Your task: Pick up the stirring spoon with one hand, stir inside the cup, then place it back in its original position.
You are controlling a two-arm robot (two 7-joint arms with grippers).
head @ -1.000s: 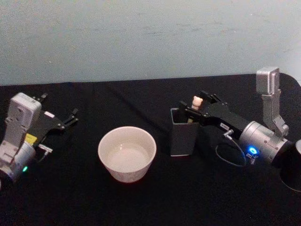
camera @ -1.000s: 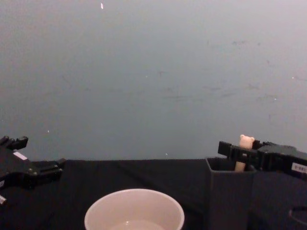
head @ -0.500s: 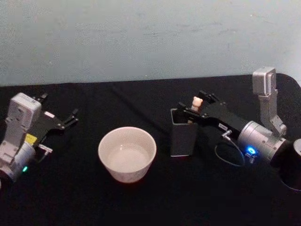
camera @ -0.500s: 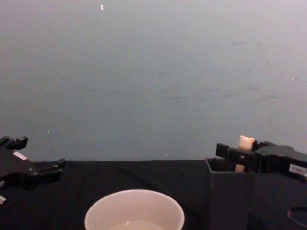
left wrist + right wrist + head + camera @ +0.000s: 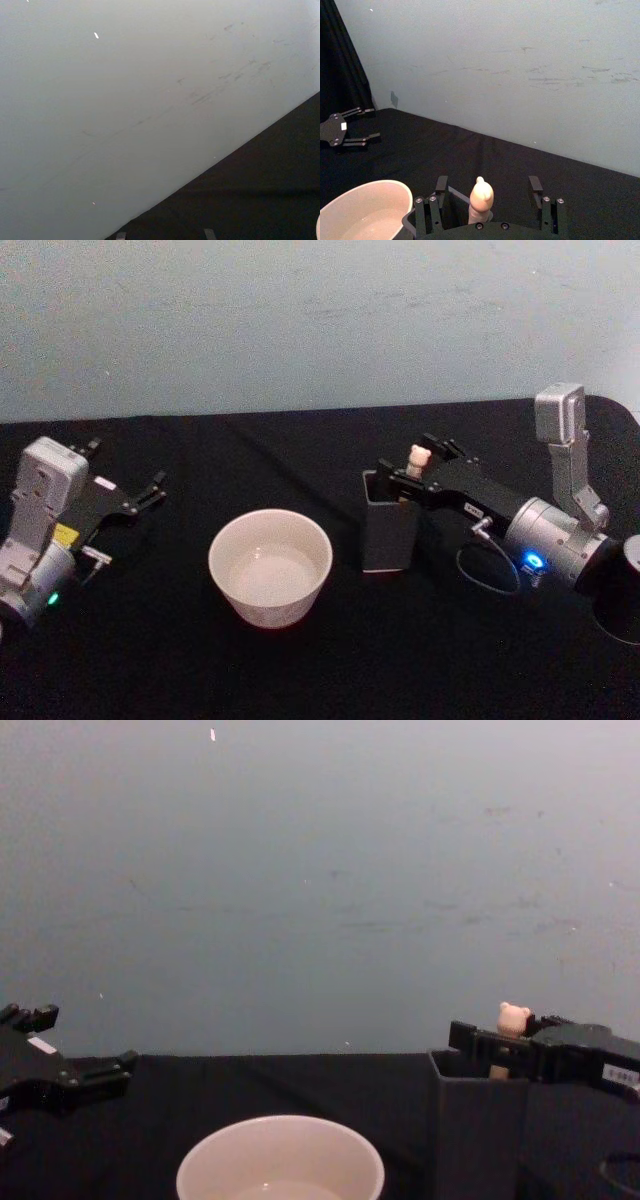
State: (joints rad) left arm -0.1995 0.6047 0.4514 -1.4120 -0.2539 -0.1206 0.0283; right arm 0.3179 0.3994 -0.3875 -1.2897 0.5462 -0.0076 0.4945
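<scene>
I am hovering the right gripper (image 5: 415, 470) wide open around the stirring spoon (image 5: 418, 455), fingers clear of its handle, lining up a grasp. The spoon is standing in the dark holder (image 5: 388, 535), right of centre, beside the cup (image 5: 270, 565). The left gripper (image 5: 140, 492) is sitting spread open at the left edge.

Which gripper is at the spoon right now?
The right gripper, open either side of the stirring spoon in the holder; the left gripper sits beyond the cup.
</scene>
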